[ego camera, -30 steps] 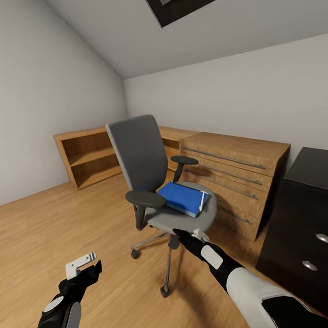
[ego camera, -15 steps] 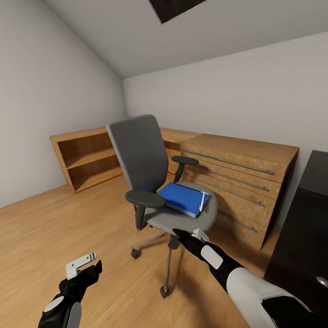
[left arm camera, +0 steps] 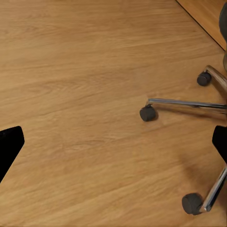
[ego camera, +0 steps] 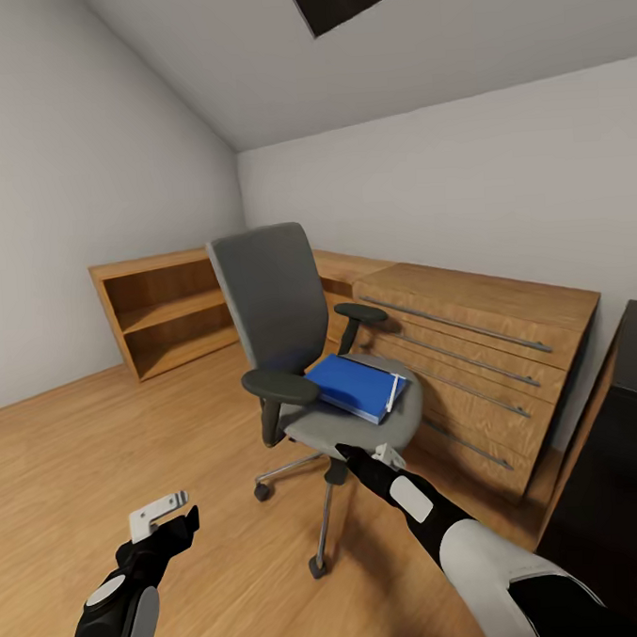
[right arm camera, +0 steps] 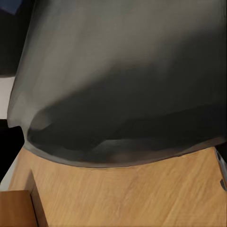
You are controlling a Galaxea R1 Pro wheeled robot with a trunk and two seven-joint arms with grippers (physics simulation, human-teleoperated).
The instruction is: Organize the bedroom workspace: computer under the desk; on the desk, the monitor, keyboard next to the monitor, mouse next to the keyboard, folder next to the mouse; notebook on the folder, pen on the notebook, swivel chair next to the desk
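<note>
Blue folder [ego camera: 353, 384] lying on swivel chair [ego camera: 270, 303] seat. Right gripper [ego camera: 369, 457] at seat's front edge, grip impossible to tell; left gripper [ego camera: 161, 518] spread wide, empty. Seems folder-fetching step; calls next for reaching over seat.

Matt wood floor [ego camera: 100, 445], chrome chair base [left arm camera: 189, 103].

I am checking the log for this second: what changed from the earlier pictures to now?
The robot moved a little forward, and the chair with it: the black drawer unit slid toward the right edge and more of the light-wood cabinet shows. The grey swivel chair, the bright blue folder on its seat, the left gripper and the right gripper at the seat's front edge kept their places in the view.
</note>
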